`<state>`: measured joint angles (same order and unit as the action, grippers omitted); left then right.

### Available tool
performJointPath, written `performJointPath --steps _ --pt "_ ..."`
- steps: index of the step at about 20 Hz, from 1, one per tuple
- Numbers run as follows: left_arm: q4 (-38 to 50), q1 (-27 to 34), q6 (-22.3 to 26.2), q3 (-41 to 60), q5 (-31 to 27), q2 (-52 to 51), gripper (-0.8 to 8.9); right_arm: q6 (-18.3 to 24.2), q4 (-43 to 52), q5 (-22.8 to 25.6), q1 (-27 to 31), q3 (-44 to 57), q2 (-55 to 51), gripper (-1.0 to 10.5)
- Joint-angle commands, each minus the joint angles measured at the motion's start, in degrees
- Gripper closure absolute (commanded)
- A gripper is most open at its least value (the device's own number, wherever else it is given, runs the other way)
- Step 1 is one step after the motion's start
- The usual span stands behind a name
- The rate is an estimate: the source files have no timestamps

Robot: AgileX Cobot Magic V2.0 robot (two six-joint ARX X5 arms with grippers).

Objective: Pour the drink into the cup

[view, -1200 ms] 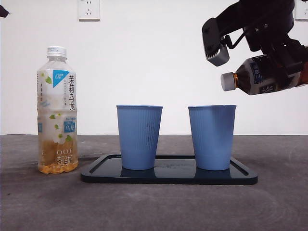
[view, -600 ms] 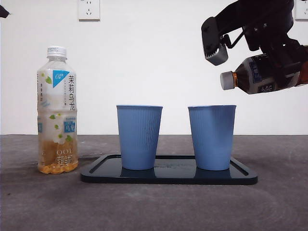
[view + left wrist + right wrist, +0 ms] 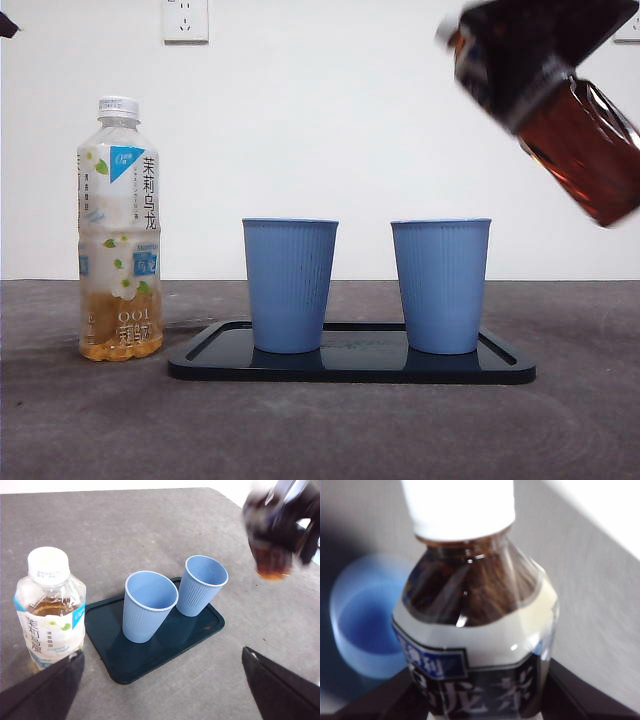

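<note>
Right tool [image 3: 480,700] clamped on dark bottle [image 3: 475,625], tilted above cups [image 3: 441,285].

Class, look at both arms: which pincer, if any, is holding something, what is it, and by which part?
The right pincer holds the dark tea bottle by its labelled body. The left pincer is open and holds nothing.

Two blue ribbed cups: the left cup [image 3: 290,285] and the right cup [image 3: 441,285], both upright, side by side. One dark tray [image 3: 350,366] carrying both cups. Two bottles: one pale tea bottle [image 3: 119,230] with a white cap, standing on the one grey tabletop [image 3: 320,430] beside the tray, and one dark tea bottle [image 3: 560,100], tilted and blurred, in the air above the right cup. Two pincers: the left pincer [image 3: 160,690] and the right pincer [image 3: 480,700], one per wrist view. One wall socket [image 3: 185,20] fully in view.
</note>
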<state>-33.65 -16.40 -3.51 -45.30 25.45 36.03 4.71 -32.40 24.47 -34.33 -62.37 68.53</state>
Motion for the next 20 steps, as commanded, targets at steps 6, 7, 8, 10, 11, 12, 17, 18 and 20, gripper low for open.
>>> performJointPath --steps 6,7,8,10,11,12,17,18,20 --pt "0.2 -0.22 0.96 -1.03 0.04 1.11 3.15 -9.29 43.36 -11.08 10.03 27.69 -11.91 7.5" --pt "0.22 -0.22 0.96 -1.03 0.04 1.44 3.15 -9.92 46.36 -11.65 10.88 30.16 -11.91 7.5" --pt "0.2 -0.22 0.94 -1.03 0.04 1.7 3.15 -10.8 51.84 -12.87 12.07 34.4 -11.54 7.5" --pt "0.22 -0.22 0.87 -1.03 0.04 2.29 3.15 -12.17 59.95 -14.21 14.14 39.65 -10.47 7.5" --pt "0.2 -0.22 0.85 -1.03 0.04 2.64 3.15 -12.46 63.49 -14.71 15.23 41.66 -9.64 7.5" --pt "0.22 -0.22 0.85 -1.03 0.04 3.06 3.15 -12.79 66.53 -15.82 16.52 43.28 -8.74 7.5" --pt "0.22 -0.22 0.9 -1.03 0.04 4.68 3.15 -13.05 73.72 -20.17 20.44 44.3 -3.63 7.5" --pt "0.22 -0.22 0.92 -1.03 0.04 4.96 3.15 -13.05 74.73 -20.15 20.81 44.3 -2.47 7.5" --pt "0.24 -0.22 0.94 -1.03 0.04 5.49 3.15 -13.05 76.13 -20.17 21.38 44.3 -0.39 7.5"
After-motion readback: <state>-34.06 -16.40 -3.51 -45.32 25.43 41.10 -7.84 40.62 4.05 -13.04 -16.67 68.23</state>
